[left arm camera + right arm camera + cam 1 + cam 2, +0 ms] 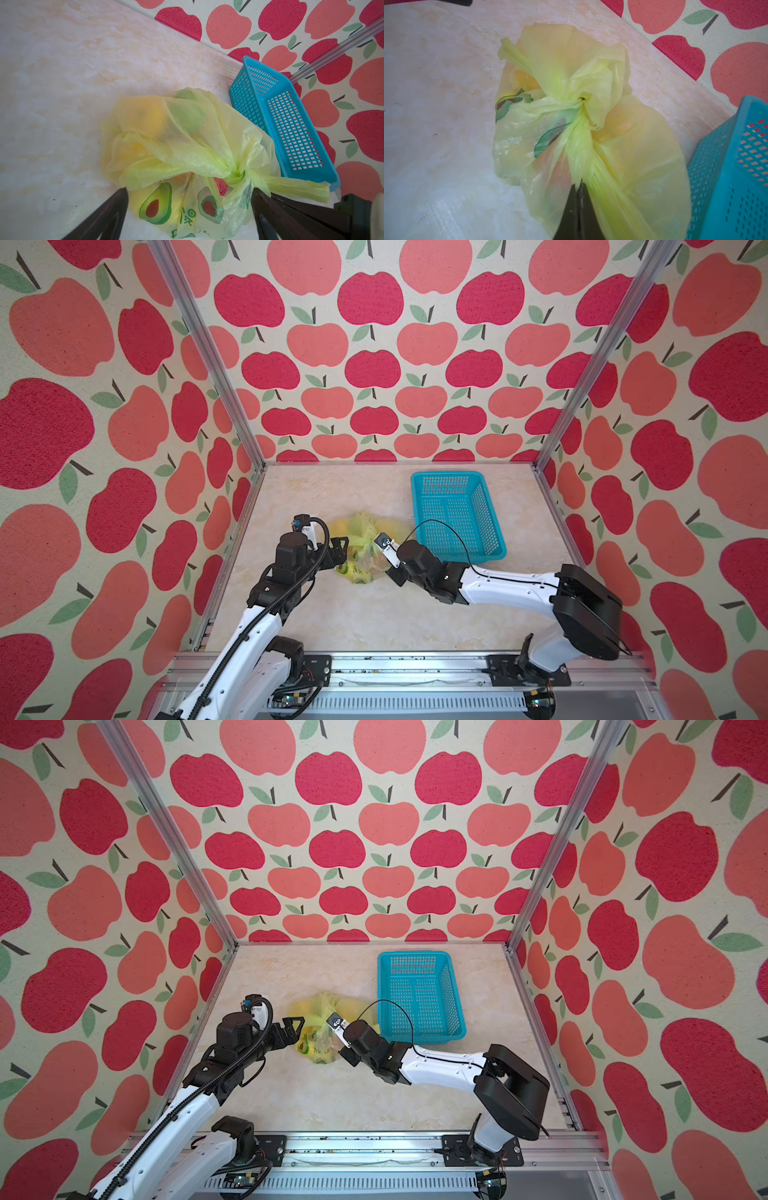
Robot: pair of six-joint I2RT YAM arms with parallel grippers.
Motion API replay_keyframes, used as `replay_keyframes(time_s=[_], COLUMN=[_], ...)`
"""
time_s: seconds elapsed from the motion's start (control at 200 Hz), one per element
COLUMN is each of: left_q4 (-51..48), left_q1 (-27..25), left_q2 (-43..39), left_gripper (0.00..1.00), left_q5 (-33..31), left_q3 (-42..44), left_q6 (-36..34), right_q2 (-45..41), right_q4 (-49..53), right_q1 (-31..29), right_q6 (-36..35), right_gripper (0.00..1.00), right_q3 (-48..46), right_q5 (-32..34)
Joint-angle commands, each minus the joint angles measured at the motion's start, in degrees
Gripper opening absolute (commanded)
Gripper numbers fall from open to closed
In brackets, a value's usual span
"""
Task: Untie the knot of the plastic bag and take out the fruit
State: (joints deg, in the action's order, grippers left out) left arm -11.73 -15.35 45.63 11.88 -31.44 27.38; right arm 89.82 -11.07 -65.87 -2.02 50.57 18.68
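In both top views the thin yellow-green, avocado-printed plastic bag (365, 549) lies on the pale marbled table (374, 614), just beside the teal perforated basket (446, 475). The left wrist view shows the left gripper (189, 190) spread wide around the bag's printed end, the knot (236, 176) just off one finger (262, 200), fruit (153, 118) showing inside. In the right wrist view the right gripper (579, 187) is pinched shut on a twisted tail (579, 149) running straight from its tips to the knot.

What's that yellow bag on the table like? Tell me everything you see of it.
The plastic bag is thin, crinkly, translucent pale yellow, printed with green avocado halves. Tied shut by a knot, it lies on the table beside the teal basket, yellow and orange fruit showing through. The right fingers pinch one twisted tail.
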Motion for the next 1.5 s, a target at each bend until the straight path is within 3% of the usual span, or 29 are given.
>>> replay_keyframes(time_s=[0.0,0.19,0.475,0.78,1.061,1.121,1.226,1.351,1.491], left_q4=[2.72,3.97,6.16,9.19,8.65,9.69,11.37,8.92,6.31], left_q1=[-0.38,-0.46,-0.03,0.02,0.06,0.06,0.04,-0.05,0.29], left_q2=[2.23,6.98,7.93,14.57,16.23,16.42,18.98,21.37,19.14], left_gripper=[0.94,0.93,0.94,0.82,0.93,0.86,0.57,0.01,0.0], left_q5=[3.59,7.22,6.84,3.97,0.49,0.97,2.83,2.18,-0.92], left_q3=[-1.25,-2.31,-2.4,-4.68,-4.87,-4.77,-5.57,-7.76,-7.48], left_q6=[-0.32,0.56,0.66,3.8,2.84,2.32,1.33,1.06,1.47], right_q2=[-1.36,-0.88,-0.4,-1.06,-1.96,-1.97,-2.18,-2.28,-1.39], right_q4=[-5.27,-9.57,-11.08,-11.33,-12.84,-12.81,-14.06,-15.17,-15.22], right_q1=[-1.56,-4.92,-5.94,-5.94,-5.95,-5.94,-5.94,-5.94,-5.94], right_q6=[-2.43,-4.44,-5.97,-4.71,-4.01,-4.15,-4.06,-4.25,-4.87], right_gripper=[0.0,0.0,0.0,0.0,0.0,0.0,0.0,0.0,0.0], right_q3=[-1.68,-3.63,-4.53,-5.88,-7.15,-7.22,-8.17,-8.67,-8.2], right_q5=[-2.72,-3.37,-4.22,-4.05,-5.33,-5.3,-5.3,-5.04,-2.31])
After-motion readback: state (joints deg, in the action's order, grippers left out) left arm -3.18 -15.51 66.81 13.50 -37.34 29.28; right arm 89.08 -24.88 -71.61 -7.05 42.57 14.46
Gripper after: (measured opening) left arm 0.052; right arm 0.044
